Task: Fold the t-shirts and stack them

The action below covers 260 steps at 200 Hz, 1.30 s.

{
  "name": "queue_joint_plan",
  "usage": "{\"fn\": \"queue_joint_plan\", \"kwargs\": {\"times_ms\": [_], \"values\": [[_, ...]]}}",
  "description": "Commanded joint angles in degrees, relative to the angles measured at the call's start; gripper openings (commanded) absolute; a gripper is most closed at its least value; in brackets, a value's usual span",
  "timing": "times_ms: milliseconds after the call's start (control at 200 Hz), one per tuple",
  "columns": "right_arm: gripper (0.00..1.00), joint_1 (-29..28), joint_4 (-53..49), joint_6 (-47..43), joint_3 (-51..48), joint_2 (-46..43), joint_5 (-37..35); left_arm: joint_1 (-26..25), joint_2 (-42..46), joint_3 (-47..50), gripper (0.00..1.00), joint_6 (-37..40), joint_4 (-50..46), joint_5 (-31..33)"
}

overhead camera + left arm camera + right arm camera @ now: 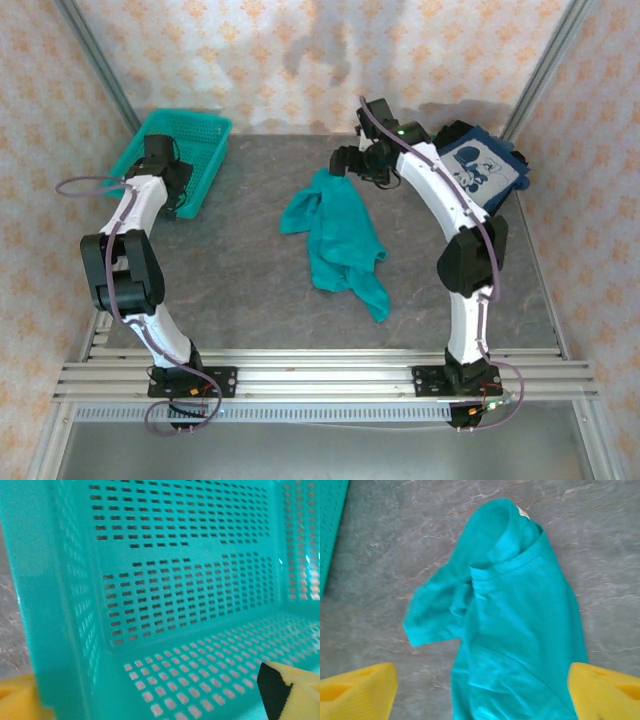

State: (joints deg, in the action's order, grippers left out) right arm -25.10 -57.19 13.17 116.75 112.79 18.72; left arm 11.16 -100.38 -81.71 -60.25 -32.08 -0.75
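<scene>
Bright, even light; soft shadows; wrist views slightly blurred.

One teal t-shirt, one navy graphic t-shirt, one black garment under it, one basket

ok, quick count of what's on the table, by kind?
Teal t-shirt: 1
Navy graphic t-shirt: 1 on top, can't tell how many beneath
Teal basket: 1
Total: at least 4 visible, with the black garment under the navy t-shirt

Floral-patterned walls, grey marbled table, aluminium rails
</scene>
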Motion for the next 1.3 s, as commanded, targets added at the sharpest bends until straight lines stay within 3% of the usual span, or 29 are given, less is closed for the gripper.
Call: {"fn": "queue_joint_plan", "kwargs": {"times_ms": [0, 250, 385, 540, 676, 801, 1061, 1296], "values": [[0.91, -0.44, -2.15, -4.32, -6.74, -13.64, -6.68, -2.73, 8.05, -2.35, 1.00, 4.90, -2.01, 0.72], [0.88, -0.47, 2.23, -1.07, -35.96, -30.64, -0.66, -8.96, 19.25, -2.34, 1.00, 12.56, -10.76, 5.52], [0.85, -0.59, 6.97, 2.68, -46.13, -31.98, 3.83, -10.65, 23.56, -0.63, 1.00, 16.54, -12.67, 4.79], [0.81, -0.64, 21.29, 10.27, -56.27, -30.20, 10.08, -21.24, 24.74, 7.00, 1.00, 21.57, -7.25, -1.68], [0.75, -0.65, 29.72, 15.90, -59.38, -26.00, 14.38, -28.56, 21.26, 14.70, 0.94, 22.62, 1.02, -6.17], [0.68, -0.62, 31.47, 18.16, -60.94, -24.99, 13.57, -31.17, 14.92, 16.67, 0.83, 22.29, 4.53, -7.85], [0.57, -0.51, 28.83, 21.31, -62.87, -25.33, 9.03, -32.17, 3.53, 12.85, 0.79, 22.61, 7.83, -7.67], [0.55, -0.58, 28.46, 22.52, -63.60, -25.31, 8.20, -32.16, -4.91, 7.64, 0.76, 22.72, 8.53, -7.51]]}}
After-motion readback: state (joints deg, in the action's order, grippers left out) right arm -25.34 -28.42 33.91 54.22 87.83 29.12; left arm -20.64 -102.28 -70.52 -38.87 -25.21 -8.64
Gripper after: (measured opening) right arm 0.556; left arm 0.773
